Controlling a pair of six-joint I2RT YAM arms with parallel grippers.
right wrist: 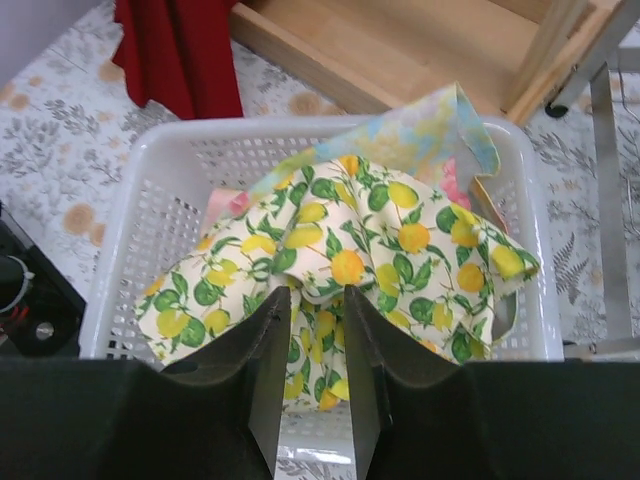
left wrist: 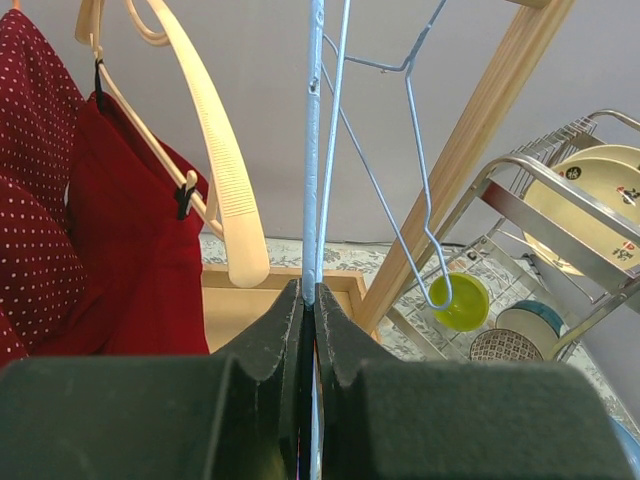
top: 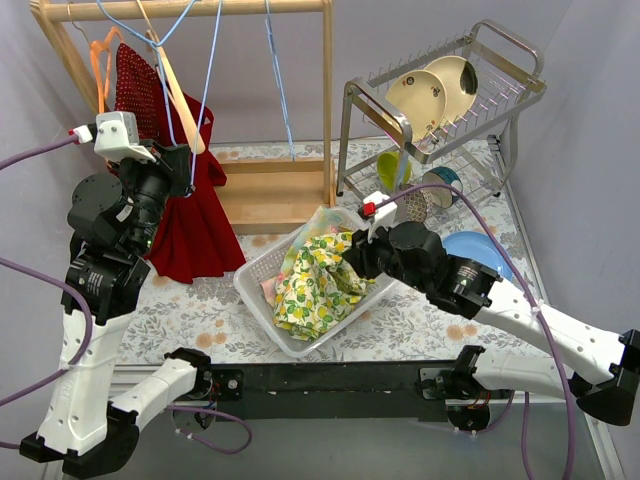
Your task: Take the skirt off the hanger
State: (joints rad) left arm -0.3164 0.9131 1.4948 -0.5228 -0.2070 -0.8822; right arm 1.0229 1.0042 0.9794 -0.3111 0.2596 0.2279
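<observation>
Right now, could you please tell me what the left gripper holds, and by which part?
Left gripper: blue wire hanger, by a straight run of wire.

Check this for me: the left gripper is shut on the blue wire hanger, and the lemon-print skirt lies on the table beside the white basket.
Wrong on one count. The lemon-print skirt lies in the white basket, not beside it; the right wrist view shows this. The left gripper is indeed shut on the blue wire hanger.
</observation>
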